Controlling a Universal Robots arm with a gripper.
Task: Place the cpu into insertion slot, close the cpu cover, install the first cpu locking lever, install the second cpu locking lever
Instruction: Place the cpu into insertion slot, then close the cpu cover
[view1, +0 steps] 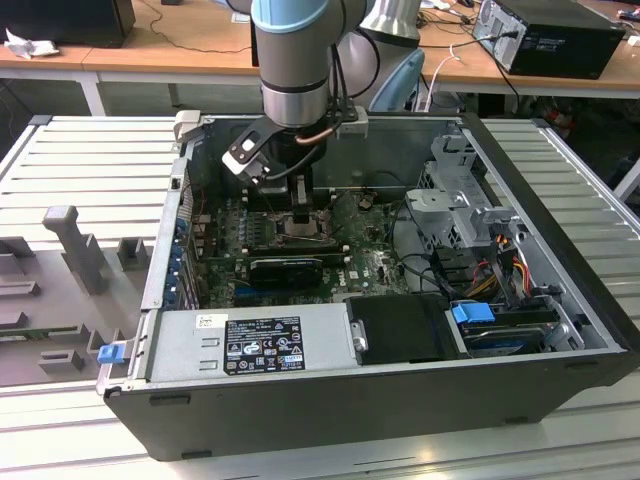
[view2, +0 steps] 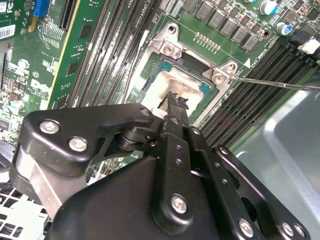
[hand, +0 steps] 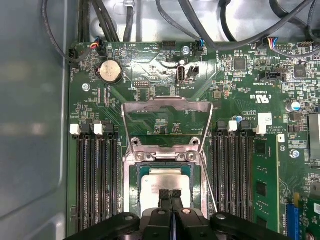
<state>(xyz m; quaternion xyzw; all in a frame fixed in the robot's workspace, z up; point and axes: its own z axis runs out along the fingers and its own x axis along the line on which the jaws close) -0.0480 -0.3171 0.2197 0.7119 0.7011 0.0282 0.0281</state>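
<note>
Shows jaws closed, fingers pressed together, gripping nothing. Puts cpu right under the tips, lying flat in insertion slot; contact unclear. Has cpu cover flipped up open just beyond the tips, window showing green motherboard. Leaves thin lever wire angled off beside the jaws. Lines black memory slots either side. In exterior view, sets jaws down inside open computer case on slatted bench.
</note>
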